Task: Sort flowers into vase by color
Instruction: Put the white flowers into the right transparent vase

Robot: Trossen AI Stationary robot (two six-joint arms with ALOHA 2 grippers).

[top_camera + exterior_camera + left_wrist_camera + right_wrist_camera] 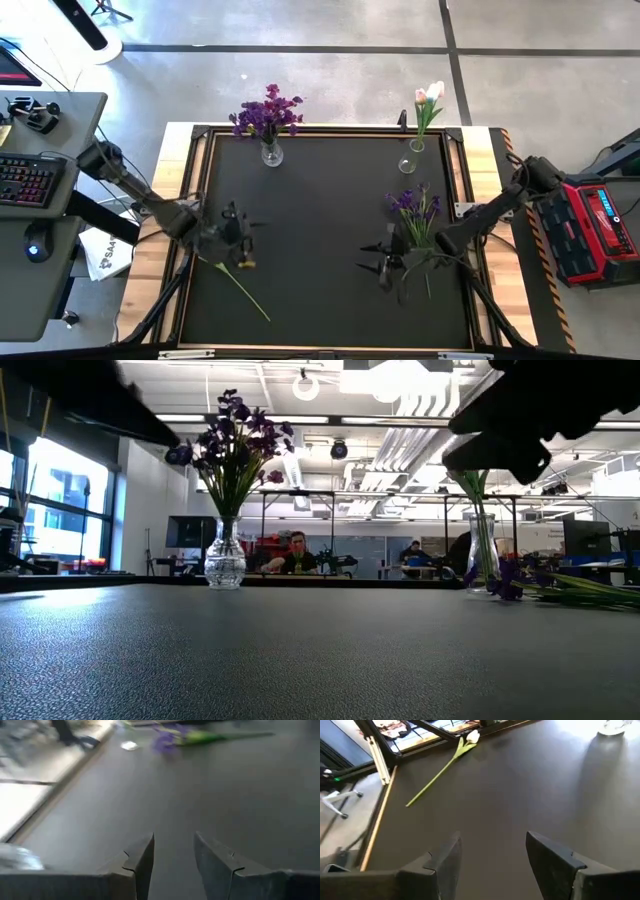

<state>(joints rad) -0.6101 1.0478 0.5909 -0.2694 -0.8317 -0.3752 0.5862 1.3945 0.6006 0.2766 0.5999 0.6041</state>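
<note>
- Flowers: purple stems (415, 212) lie near the tabletop's right edge; a white tulip (243, 281) lies front-left.
- Left gripper (237, 226) and right gripper (382, 262): both spread, empty.

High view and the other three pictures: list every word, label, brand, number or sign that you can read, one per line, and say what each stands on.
None can be read with certainty.
White sheet on the floor by the table's left edge: dark print, cut off and too small to read.
Red case right of the table: a small label, too small to read.
Printed sheet in the right wrist view: blurred, unreadable.
</note>
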